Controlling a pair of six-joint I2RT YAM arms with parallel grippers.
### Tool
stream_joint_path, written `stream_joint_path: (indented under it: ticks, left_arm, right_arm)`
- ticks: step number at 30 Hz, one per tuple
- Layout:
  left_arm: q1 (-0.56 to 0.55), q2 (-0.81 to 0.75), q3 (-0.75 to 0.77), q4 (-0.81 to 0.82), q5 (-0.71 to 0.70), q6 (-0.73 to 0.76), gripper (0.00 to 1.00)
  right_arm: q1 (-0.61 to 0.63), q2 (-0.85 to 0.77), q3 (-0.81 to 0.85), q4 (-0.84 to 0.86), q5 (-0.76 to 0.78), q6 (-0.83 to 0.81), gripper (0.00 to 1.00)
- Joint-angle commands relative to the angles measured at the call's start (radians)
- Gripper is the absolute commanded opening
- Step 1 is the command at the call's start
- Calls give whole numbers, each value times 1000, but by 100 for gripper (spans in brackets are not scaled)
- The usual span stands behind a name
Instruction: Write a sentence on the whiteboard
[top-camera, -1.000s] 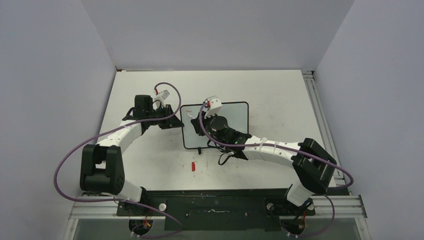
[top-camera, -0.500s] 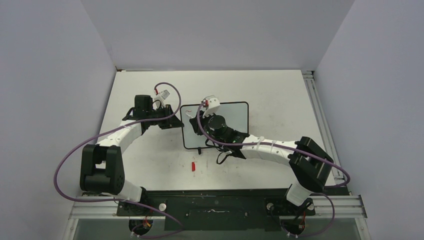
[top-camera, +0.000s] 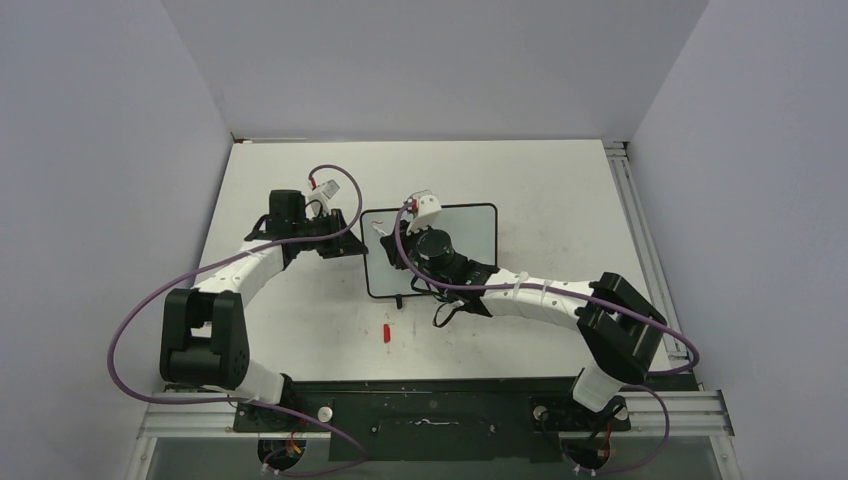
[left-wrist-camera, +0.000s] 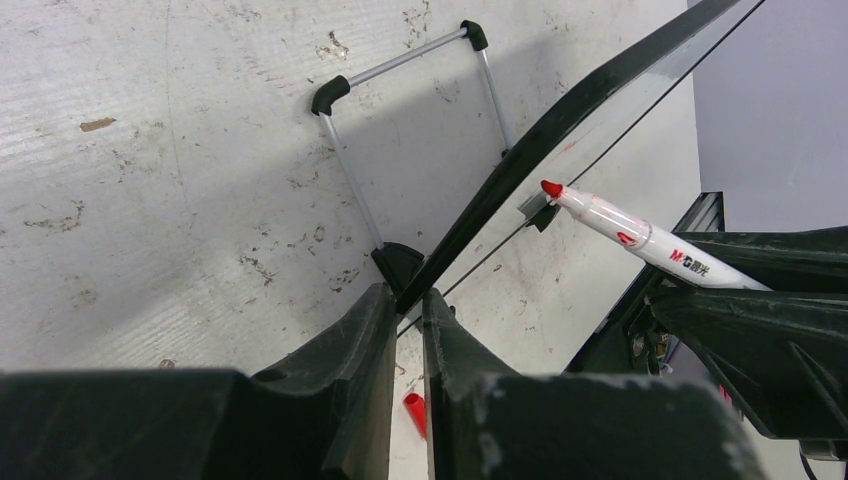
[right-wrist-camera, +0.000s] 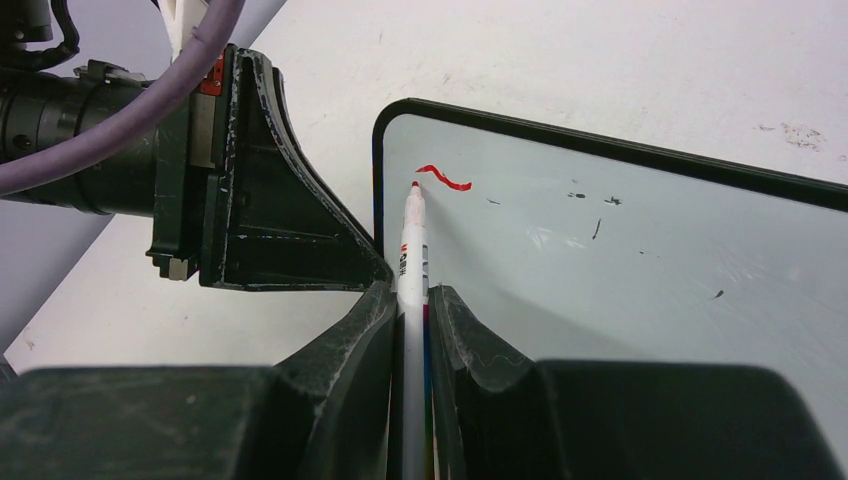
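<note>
The only writing I can read is the red "M&G" printed on the barrel of the slim white plastic marker (right-wrist-camera: 411, 240) with a red tip; the small characters printed next to it are too fine to make out. My right gripper (right-wrist-camera: 412, 290) has its two black fingers pressed tight on that marker, pinching the barrel low down so that the tip points away from me.

The small rectangular whiteboard (right-wrist-camera: 600, 240), glossy white with a thin black frame and rounded corners, lies in the middle of the scuffed white table (top-camera: 300, 310) between my two arms. It is tilted up off the tabletop on a thin metal wire stand (left-wrist-camera: 352, 190) with black feet. My left gripper (left-wrist-camera: 408, 293) is closed on the black frame at the board's left edge, with the frame caught between the fingertips.

Of the sentence (right-wrist-camera: 443, 178), only one short wavy red stroke shows, near the board's top left corner. The marker's tip sits right at the stroke's left end. A few small dark specks mark the rest of the board's surface.

A small red plastic cap (top-camera: 386, 332) lies on the table just in front of the board, apart from it.
</note>
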Motion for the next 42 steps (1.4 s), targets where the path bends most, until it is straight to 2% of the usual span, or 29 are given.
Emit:
stream_joint_path:
  ticks: [1,30,42]
  left_arm:
    - [-8,-6,42,-2,19,-1,11]
    - [-6,-13,42,-2,16,1,10]
    - [-7,-11,42,-5,12,2,10]
  right_arm:
    - [-3,10,4,36,13,7,5]
    - [39,-19,-110,6,7,49,5]
    - [51,-127,-99,38,-7,-1,5]
